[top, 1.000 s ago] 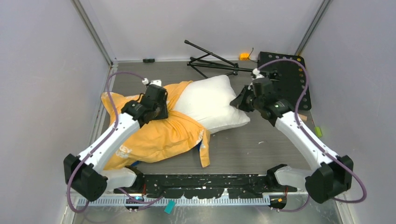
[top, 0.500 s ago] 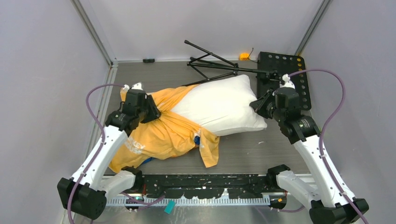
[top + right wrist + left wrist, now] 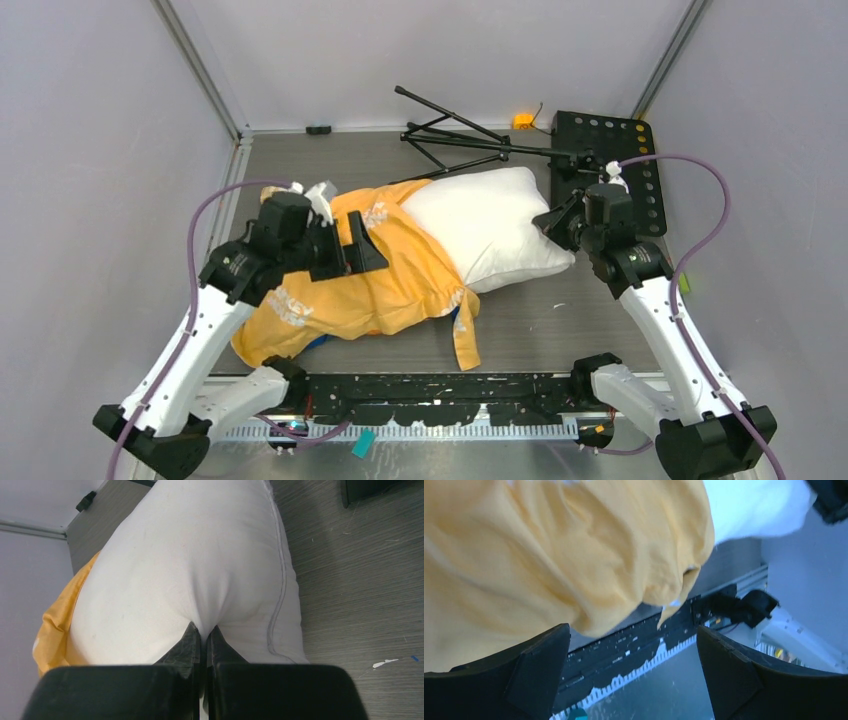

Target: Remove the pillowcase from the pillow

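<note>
Pillow (image 3: 495, 222): plump and white, lying across the middle of the table (image 3: 560, 325). Its right part is bare, and its left end is tucked inside the case.
Pillowcase (image 3: 385, 285): orange-yellow and wrinkled, with white lettering. It covers the pillow's left end and spreads toward the left side of the table. One loose strip trails toward the near edge, with a bit of blue showing beside it.
Left gripper (image 3: 357, 250): held over the top of the pillowcase. From its own camera (image 3: 631, 630) the two fingers (image 3: 531, 670) stand wide apart with nothing between them. The yellow cloth bunches just past the tips, and I cannot tell whether they touch it.
Right gripper (image 3: 547, 222): at the pillow's right end. In the wrist view (image 3: 204, 632) its fingers (image 3: 187, 642) are pressed together, pinching a fold of the white pillow cover (image 3: 200, 565).
Folded black stand (image 3: 450, 135): lying flat at the far side of the table, just behind the pillow.
Black plate with holes (image 3: 625, 150): in the far right corner, behind the right arm's wrist.
Small orange piece (image 3: 522, 121): against the back wall, between the stand and the plate.
</note>
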`<action>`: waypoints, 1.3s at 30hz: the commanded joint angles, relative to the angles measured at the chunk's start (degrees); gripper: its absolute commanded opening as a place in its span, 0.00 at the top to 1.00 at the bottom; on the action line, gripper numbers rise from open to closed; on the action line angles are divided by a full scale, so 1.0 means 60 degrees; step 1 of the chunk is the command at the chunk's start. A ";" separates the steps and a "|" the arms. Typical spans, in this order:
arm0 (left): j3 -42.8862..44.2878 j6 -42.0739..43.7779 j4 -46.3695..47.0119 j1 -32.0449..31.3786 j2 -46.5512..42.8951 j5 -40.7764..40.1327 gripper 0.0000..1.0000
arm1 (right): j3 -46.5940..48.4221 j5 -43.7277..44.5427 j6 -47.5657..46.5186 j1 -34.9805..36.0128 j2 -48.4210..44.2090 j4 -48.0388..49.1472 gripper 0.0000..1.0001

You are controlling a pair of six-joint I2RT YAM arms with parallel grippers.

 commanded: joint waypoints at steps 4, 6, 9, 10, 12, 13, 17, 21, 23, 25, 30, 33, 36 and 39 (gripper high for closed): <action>-0.1211 -0.3066 -0.0510 -0.3236 -0.0824 -0.2612 0.01 | 0.0052 0.0441 0.0356 -0.0079 -0.0087 0.1166 1.00; -0.1848 -0.3738 -0.0047 -0.3833 -0.0922 -0.3107 0.01 | -0.0003 0.0480 0.0392 -0.0082 -0.0085 0.1199 1.00; -0.2609 -0.4303 0.0617 -0.4324 -0.0826 -0.3651 0.00 | -0.0067 0.0416 0.0431 -0.0074 -0.0094 0.1287 1.00; -0.2741 -0.4390 0.0699 -0.4348 -0.0731 -0.3864 0.00 | -0.0063 0.0385 0.0445 -0.0082 -0.0114 0.1291 1.00; -0.2918 -0.4412 0.0859 -0.4353 -0.0552 -0.4332 0.00 | -0.0057 0.0348 0.0449 -0.0072 -0.0156 0.1270 1.00; -0.3010 -0.4413 0.1066 -0.4348 -0.0489 -0.4502 0.00 | -0.0046 0.0357 0.0437 -0.0078 -0.0213 0.1263 1.00; -0.3316 -0.4357 0.2384 -0.4348 -0.0132 -0.4622 0.12 | -0.0042 0.0462 0.0382 -0.0071 -0.0315 0.1155 1.00; -0.2995 -0.4032 0.2278 -0.4348 0.0613 -0.5029 0.56 | -0.0016 0.0516 0.0328 -0.0082 -0.0334 0.1014 1.00; -0.2616 -0.3533 0.1541 -0.4329 0.0658 -0.6029 0.86 | 0.0061 0.0786 0.0218 -0.0083 -0.0438 0.0811 1.00; -0.2284 -0.2889 0.0671 -0.3820 0.0539 -0.6812 1.00 | 0.0201 0.1336 0.0008 -0.0080 -0.0542 0.0539 1.00; -0.1717 -0.0649 -0.0123 -0.0639 -0.0348 -0.6657 1.00 | 0.0932 0.3550 -0.0453 -0.0083 -0.0655 -0.0523 1.00; -0.1239 0.0516 -0.0297 0.1615 -0.0526 -0.6428 1.00 | 0.1186 0.4651 -0.0580 -0.0125 -0.0863 -0.0752 1.00; -0.0651 0.1237 -0.0549 0.3649 -0.0408 -0.7099 1.00 | 0.1413 0.5337 -0.0724 -0.0175 -0.0975 -0.0950 1.00; -0.0237 0.1289 -0.0540 0.3869 -0.0460 -0.8134 1.00 | 0.1535 0.5501 -0.0900 -0.0189 -0.0972 -0.1023 1.00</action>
